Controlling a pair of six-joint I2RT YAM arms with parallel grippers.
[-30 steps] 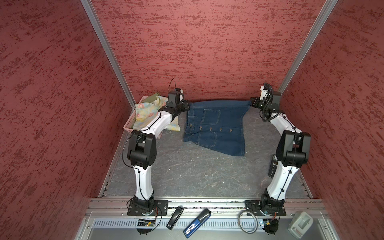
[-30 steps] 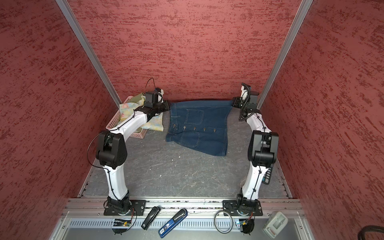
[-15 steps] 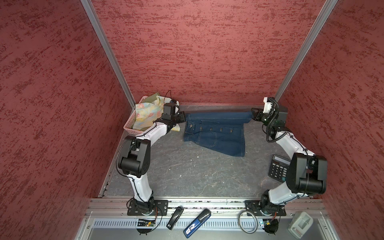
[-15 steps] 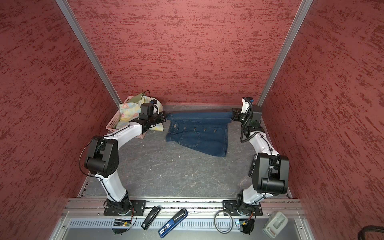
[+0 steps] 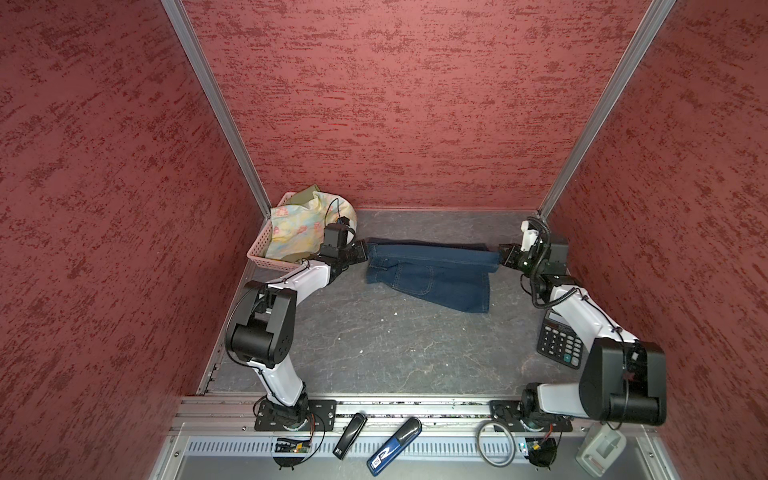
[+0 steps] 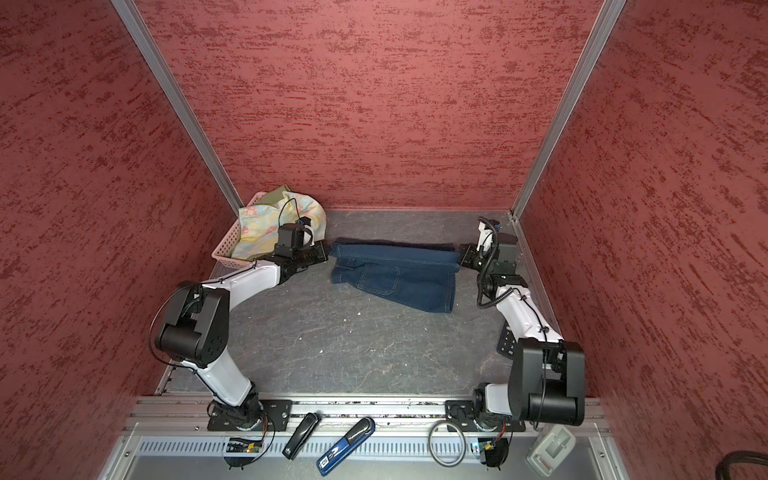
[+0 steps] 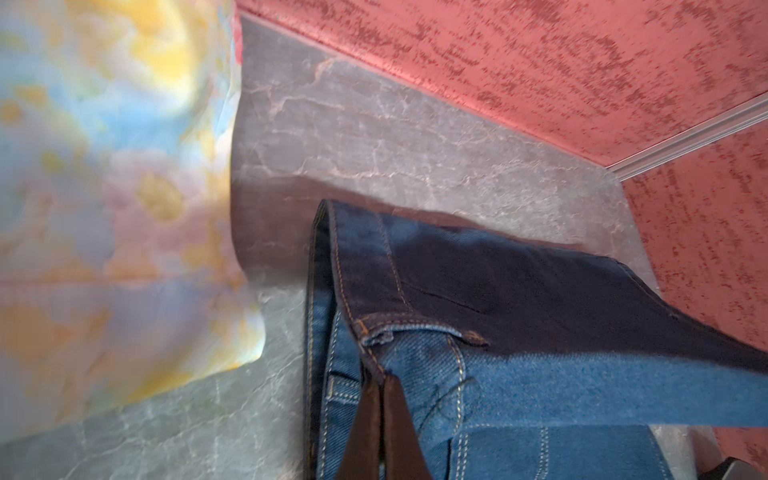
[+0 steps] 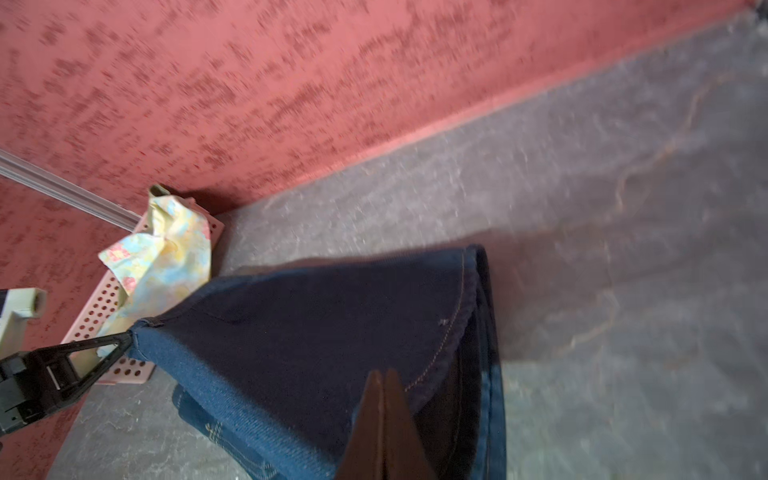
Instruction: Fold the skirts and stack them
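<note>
Your grey, cracked-looking table top (image 5: 374, 345) has one thing spread on it: the dark blue denim skirt (image 5: 432, 276). It sits at the back of the table, between your two arms. Its back edge is up off the table and pulled straight. The rest droops down and lies flat toward the front.

To the left, in the back corner, is the pink plastic basket with holes (image 5: 258, 249). The pale yellow-blue flowery skirt (image 5: 293, 230) is bunched up inside it and spills over the rim. The plain olive green skirt (image 5: 306, 194) peeks out behind it, mostly hidden.

Your left gripper (image 5: 365, 254) is pinched tight on the left end of the raised denim edge, close to a belt loop. Your right gripper (image 5: 500, 254) is pinched tight on the right end, by the stitched hem.

I think the denim is thick and a bit heavy for cloth. It looks rough, so it should not slip out, and it will not break. It should keep a fold well, but its middle will sag if you let the edge go slack. Hold it at the corners, on the thick seams, and keep it stretched. The flowery skirt looks thin and floppy, so pinch it well in from the edge.
</note>
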